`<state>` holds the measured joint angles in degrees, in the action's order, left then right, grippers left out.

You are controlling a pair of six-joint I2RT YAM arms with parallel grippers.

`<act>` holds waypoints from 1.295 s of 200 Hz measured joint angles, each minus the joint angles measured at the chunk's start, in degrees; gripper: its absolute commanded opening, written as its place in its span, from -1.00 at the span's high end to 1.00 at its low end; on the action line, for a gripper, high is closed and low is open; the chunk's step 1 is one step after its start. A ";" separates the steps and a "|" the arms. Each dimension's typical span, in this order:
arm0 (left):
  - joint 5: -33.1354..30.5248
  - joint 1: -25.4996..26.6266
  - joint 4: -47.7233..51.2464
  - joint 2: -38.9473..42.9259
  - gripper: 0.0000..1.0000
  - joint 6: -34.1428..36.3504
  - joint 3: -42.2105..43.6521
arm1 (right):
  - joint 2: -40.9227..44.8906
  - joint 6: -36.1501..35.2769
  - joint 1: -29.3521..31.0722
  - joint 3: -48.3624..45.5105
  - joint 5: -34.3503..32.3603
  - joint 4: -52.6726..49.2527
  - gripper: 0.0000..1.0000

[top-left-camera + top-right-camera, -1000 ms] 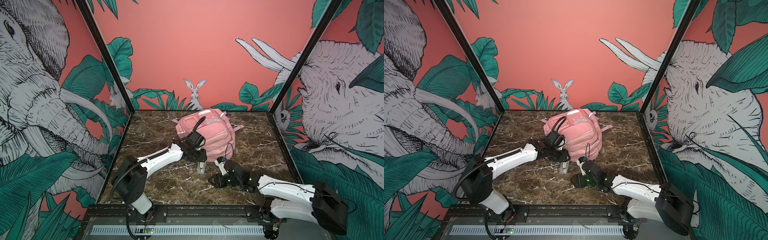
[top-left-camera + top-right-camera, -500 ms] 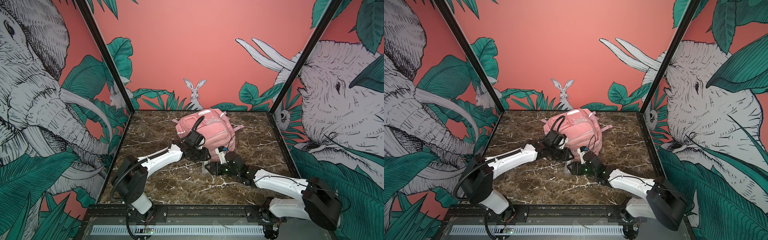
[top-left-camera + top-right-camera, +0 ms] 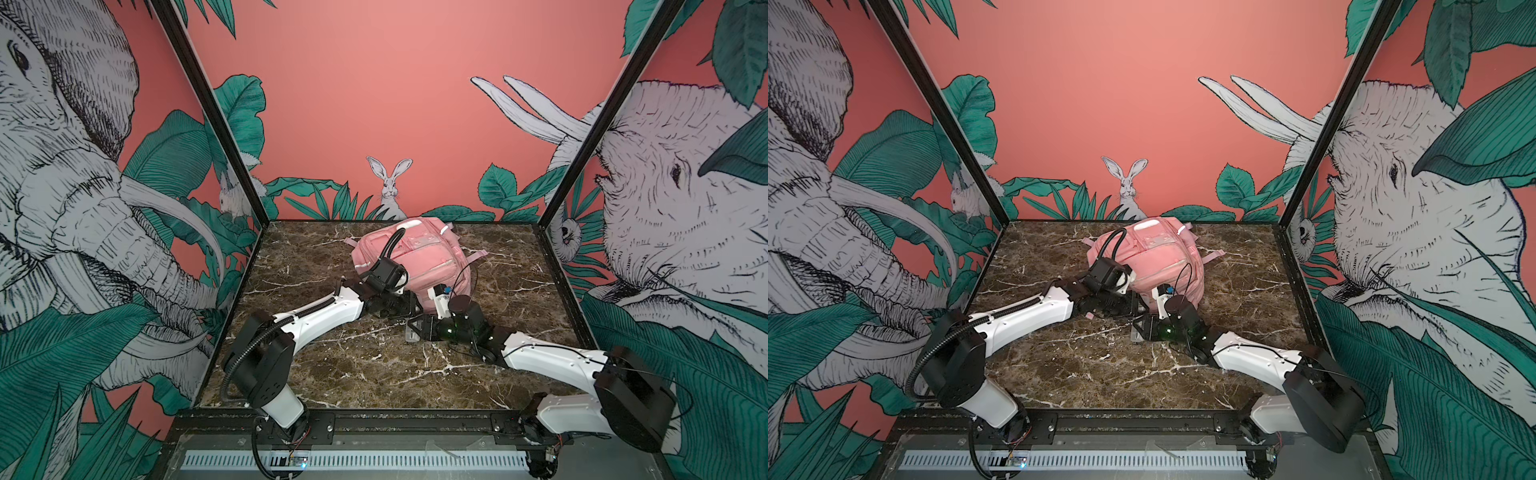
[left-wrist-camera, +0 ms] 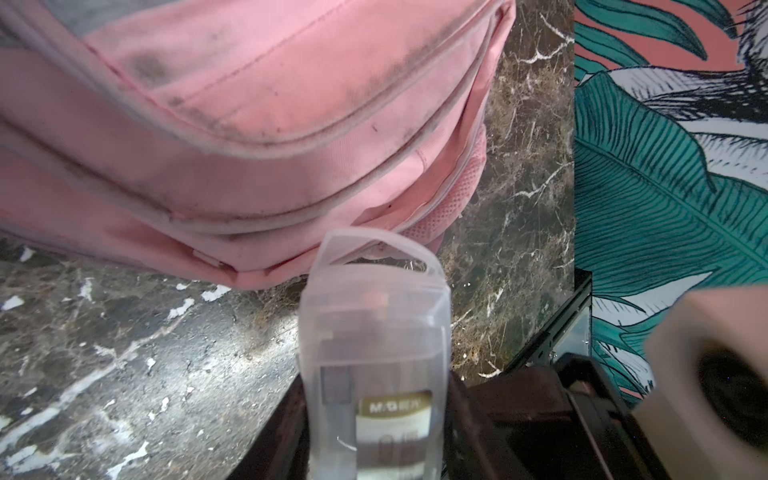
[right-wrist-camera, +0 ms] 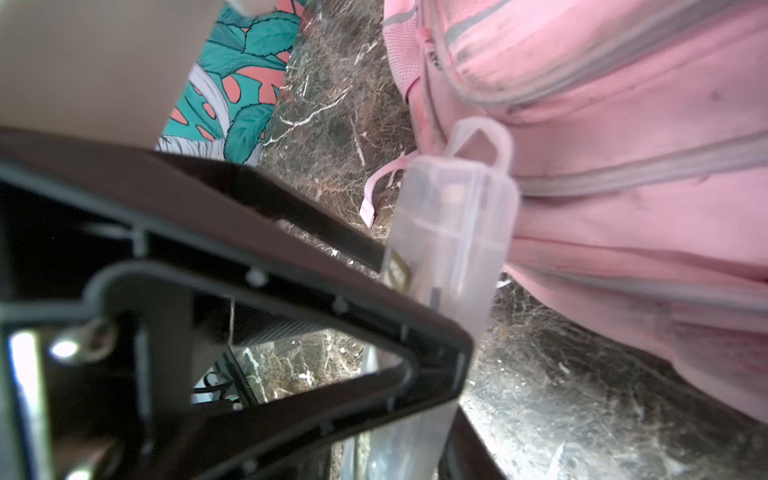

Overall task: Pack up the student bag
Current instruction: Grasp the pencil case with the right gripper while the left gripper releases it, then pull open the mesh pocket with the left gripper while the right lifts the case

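1. While the student bag [image 3: 419, 253] is lying at the desk's [image 3: 353, 374] twelve o'clock in both top views, left pincer [image 3: 409, 311] and right pincer [image 3: 417, 330] are hovering together at its six.
2. Left wrist: left pincer is clamping a clear case [image 4: 374, 332] aimed bagward.
3. Right wrist: right pincer is flanking it, grip unclear.

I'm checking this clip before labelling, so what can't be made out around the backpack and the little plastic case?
- Label on the plastic case: blurred in the left wrist view, too close to the lens.
- Grip of the right tool on the case: its own wrist covers the tips in both top views; right wrist view blurred.
- Near end of the backpack: both arms cover it in both top views; wrist views crop it.
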<state>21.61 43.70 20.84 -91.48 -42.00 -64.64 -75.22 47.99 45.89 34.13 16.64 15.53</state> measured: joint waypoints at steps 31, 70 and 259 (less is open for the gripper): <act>0.63 -0.42 -0.50 0.04 0.03 -0.02 0.00 | -0.26 1.27 -0.68 0.00 0.04 -0.48 0.77; 1.09 -0.83 -0.61 0.04 -0.27 0.04 0.00 | -0.26 1.29 -0.79 0.20 0.37 -0.15 0.80; -17.77 -5.35 23.10 -20.46 -0.21 30.14 -38.82 | 11.93 3.08 -27.17 1.86 8.09 -14.32 0.84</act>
<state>3.84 38.35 43.94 -111.94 -11.86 -103.46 -63.29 51.07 18.72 35.99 24.73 1.21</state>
